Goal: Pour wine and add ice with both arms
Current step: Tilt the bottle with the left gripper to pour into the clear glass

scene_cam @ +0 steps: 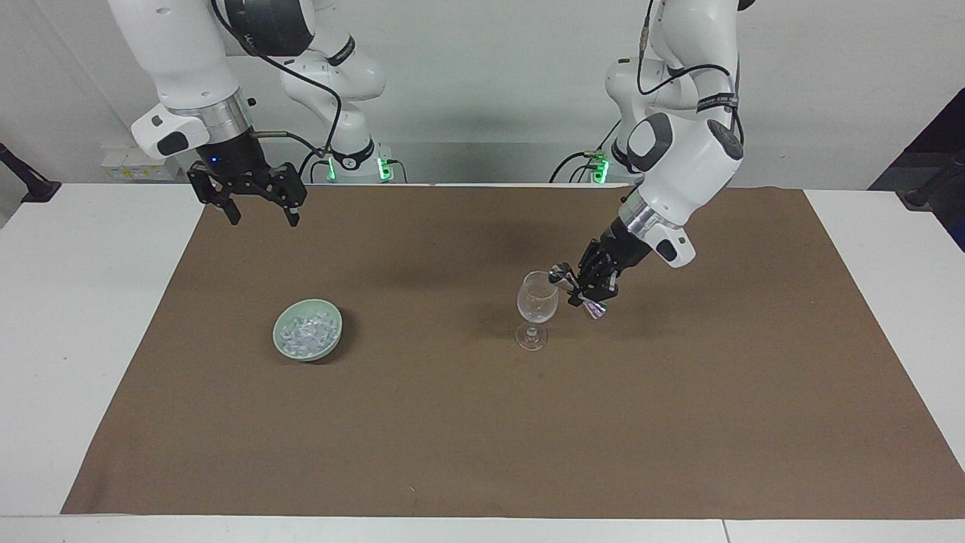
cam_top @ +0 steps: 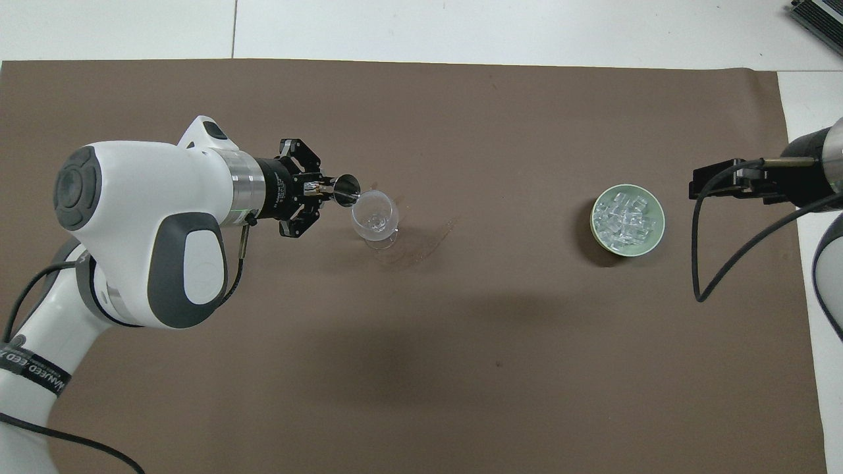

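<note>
— What are you doing at this moment?

— I am the left arm. My left gripper [scene_cam: 582, 291] is clenched around the waist of a small metal jigger [cam_top: 345, 189], and I have it tipped so that its mouth sits at the rim of the wine glass [scene_cam: 537, 300]. In my judgement this is the pour itself, still early.

— How do you do it well?

— I keep the jigger's lip over the bowl, not outside it, and turn the wrist slowly so that nothing runs down the outside. I must not press on the rim: the glass stands on a thin stem and would tip easily. When I level the jigger, I should lift clear before I draw away.

— Where does the glass stand?

— Upright on the brown mat [scene_cam: 482, 422], about midway between the mat's long edges and toward my end of the table. Whether there is liquid in it I cannot tell.

— And the ice?

— The ice [cam_top: 625, 220] is heaped in a pale green dish [scene_cam: 332, 338] on the same mat, toward the right arm's end, well apart from the glass. None is in the glass as far as I can see.

— Your partner?

— The right gripper [scene_cam: 256, 205] waits with its jaws released and empty, raised over the mat's short end by its own base.

— Count things for me.

— One glass, one jigger, one dish, two arms, one mat. The ice chunks are many, too crowded to count.
</note>
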`<act>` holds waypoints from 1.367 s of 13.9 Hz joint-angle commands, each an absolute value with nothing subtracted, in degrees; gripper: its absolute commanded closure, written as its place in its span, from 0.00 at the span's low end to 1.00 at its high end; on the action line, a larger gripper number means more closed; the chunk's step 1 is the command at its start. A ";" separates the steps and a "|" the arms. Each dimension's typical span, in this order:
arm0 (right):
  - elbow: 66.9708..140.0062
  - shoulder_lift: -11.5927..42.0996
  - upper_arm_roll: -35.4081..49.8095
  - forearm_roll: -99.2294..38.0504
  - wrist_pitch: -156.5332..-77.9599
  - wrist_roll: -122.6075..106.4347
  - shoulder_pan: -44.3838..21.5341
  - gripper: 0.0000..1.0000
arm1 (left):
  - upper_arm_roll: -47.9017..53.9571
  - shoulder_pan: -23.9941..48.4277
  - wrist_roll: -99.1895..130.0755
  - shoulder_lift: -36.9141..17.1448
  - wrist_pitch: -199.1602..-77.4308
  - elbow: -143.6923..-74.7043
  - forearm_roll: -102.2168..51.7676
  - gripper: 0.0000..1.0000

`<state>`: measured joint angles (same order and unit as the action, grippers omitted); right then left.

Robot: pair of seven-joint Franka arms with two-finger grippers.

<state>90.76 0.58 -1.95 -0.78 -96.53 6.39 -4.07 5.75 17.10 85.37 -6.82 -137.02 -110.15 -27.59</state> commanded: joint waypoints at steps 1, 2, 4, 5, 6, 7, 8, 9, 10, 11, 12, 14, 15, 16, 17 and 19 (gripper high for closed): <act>91.41 0.00 -1.67 -1.14 -96.50 7.03 -3.60 0.00 | 4.83 19.51 88.24 -6.50 -139.56 -110.21 -24.27 1.00; 91.41 0.00 -1.67 -1.14 -96.50 7.03 -3.60 0.00 | 4.83 19.60 88.33 -6.50 -140.61 -110.21 -23.21 1.00; 91.41 0.00 -1.67 -1.14 -96.50 7.03 -3.60 0.00 | 4.92 19.69 88.51 -6.50 -140.98 -110.21 -20.84 1.00; 91.41 0.00 -1.67 -1.14 -96.50 7.03 -3.60 0.00 | 4.83 20.47 88.51 -6.50 -141.06 -110.21 -20.40 1.00; 91.41 0.00 -1.67 -1.14 -96.50 7.03 -3.60 0.00 | 4.83 20.57 88.51 -6.50 -141.06 -110.21 -19.26 1.00; 91.41 0.00 -1.67 -1.14 -96.50 7.03 -3.60 0.00 | 4.83 20.57 88.51 -6.50 -141.06 -110.21 -17.94 1.00; 91.41 0.00 -1.67 -1.14 -96.50 7.03 -3.60 0.00 | 4.83 20.57 88.59 -6.50 -141.15 -110.21 -17.06 1.00; 91.41 0.00 -1.67 -1.14 -96.50 7.03 -3.60 0.00 | 4.83 20.65 88.51 -6.50 -141.24 -110.21 -16.88 1.00; 91.41 0.00 -1.67 -1.14 -96.50 7.03 -3.60 0.00 | 4.83 20.74 88.59 -6.59 -141.41 -110.21 -16.18 1.00; 91.41 0.00 -1.67 -1.14 -96.50 7.03 -3.60 0.00 | 4.83 20.74 88.68 -6.59 -141.76 -110.21 -15.13 1.00; 91.41 0.00 -1.67 -1.14 -96.50 7.03 -3.60 0.00 | 4.83 20.74 88.86 -6.59 -141.85 -110.21 -14.94 1.00; 91.41 0.00 -1.67 -1.14 -96.50 7.03 -3.60 0.00 | 4.83 20.74 89.03 -6.59 -141.94 -110.21 -13.81 1.00; 91.41 0.00 -1.67 -1.14 -96.50 7.03 -3.60 0.00 | 4.83 20.74 89.82 -6.59 -142.20 -110.21 -12.58 1.00; 91.41 0.00 -1.67 -1.14 -96.50 7.03 -3.60 0.00 | 4.83 20.74 90.61 -6.59 -142.73 -110.21 -11.87 1.00; 91.41 0.00 -1.67 -1.14 -96.50 7.03 -3.60 0.00 | 4.83 20.74 90.70 -6.68 -142.82 -110.21 -11.34 1.00; 91.41 0.00 -1.67 -1.14 -96.50 7.03 -3.60 0.00 | 4.83 20.83 90.79 -6.68 -142.82 -110.21 -10.37 1.00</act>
